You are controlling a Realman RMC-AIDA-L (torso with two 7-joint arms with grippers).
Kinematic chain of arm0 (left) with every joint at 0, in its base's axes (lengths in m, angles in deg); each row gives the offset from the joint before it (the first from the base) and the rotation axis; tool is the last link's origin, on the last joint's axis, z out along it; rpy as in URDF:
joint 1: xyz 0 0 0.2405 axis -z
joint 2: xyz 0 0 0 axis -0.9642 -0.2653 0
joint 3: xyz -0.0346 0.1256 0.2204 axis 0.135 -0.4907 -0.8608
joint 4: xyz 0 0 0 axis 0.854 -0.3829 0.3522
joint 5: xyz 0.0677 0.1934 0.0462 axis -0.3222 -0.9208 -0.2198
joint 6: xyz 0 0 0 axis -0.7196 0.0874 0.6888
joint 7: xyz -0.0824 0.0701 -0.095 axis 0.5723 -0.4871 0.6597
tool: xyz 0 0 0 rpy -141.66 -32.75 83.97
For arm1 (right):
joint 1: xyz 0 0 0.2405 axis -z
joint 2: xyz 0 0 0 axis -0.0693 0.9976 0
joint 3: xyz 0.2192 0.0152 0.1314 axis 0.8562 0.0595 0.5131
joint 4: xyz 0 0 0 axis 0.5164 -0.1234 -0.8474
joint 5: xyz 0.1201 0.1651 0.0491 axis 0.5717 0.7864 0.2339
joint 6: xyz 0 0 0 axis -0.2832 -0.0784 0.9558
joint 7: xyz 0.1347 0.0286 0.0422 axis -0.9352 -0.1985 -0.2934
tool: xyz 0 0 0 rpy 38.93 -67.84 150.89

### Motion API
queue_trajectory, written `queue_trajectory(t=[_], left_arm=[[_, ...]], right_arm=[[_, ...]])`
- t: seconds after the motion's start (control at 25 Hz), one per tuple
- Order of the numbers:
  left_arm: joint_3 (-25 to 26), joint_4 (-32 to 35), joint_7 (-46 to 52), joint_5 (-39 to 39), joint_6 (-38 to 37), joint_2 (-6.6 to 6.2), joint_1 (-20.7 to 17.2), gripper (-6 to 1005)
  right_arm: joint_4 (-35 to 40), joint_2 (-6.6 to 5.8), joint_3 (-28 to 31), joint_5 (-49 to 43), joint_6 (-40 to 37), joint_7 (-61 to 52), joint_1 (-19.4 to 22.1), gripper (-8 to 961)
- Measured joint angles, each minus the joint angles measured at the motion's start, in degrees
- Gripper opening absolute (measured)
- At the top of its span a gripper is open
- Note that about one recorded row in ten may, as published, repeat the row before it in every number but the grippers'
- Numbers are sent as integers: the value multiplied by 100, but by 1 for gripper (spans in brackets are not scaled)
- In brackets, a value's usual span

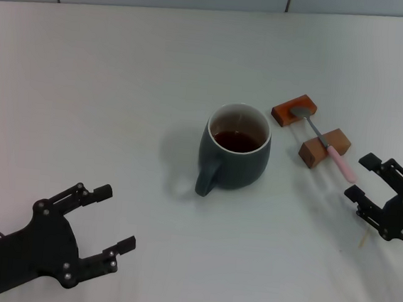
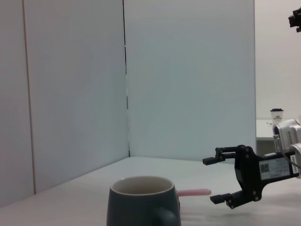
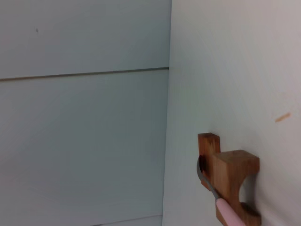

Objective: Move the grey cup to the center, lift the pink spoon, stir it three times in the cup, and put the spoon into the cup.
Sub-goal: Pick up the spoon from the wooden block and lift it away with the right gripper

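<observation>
On the white table (image 1: 108, 78), the grey cup (image 1: 234, 156) is seen standing near the middle with dark liquid inside, and the left gripper (image 1: 102, 221) is parked well apart from it, fingers spread and empty. Just beyond the cup on the robot's right, the pink spoon (image 1: 328, 145) is laid across two brown blocks (image 1: 295, 110), its long axis slanting so that the pink handle end is pointed at the right gripper (image 1: 363, 179). That gripper, clearly the nearer one, is held wide open and empty just beside the handle tip, so a short advance along the handle's line is judged to be called for.
</observation>
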Motion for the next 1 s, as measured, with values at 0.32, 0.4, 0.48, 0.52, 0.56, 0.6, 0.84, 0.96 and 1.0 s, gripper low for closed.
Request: queue_trajectory(t=[0.32, 0.4, 0.48, 0.52, 0.56, 0.6, 0.84, 0.96, 1.0], left_arm=[[14, 0, 8, 78, -48, -2, 15, 805], [14, 1, 9, 100, -48, -5, 19, 805], [14, 0, 10, 121, -48, -7, 20, 805], [14, 0, 11, 132, -48, -10, 20, 805], [14, 0, 11, 132, -48, -10, 20, 805], [11, 0, 12, 160, -56, -22, 21, 805], [11, 0, 14, 202, -63, -30, 27, 805], [11, 0, 15, 207, -67, -34, 27, 805], [11, 0, 15, 209, -67, -35, 27, 805]], right_arm=[[-88, -2, 51, 10, 180, 61, -162, 750], [-113, -2, 53, 11, 236, 61, -200, 750], [-124, -1, 54, 11, 284, 61, -234, 749], [-130, -2, 54, 10, 311, 61, -251, 749], [-133, -1, 58, 11, 330, 65, -263, 749], [-136, 1, 63, 12, 344, 71, -273, 749], [-169, 6, 82, 31, 386, 97, -364, 747], [-171, 10, 82, 59, 423, 99, -389, 747], [-171, 12, 82, 68, 437, 101, -394, 747]])
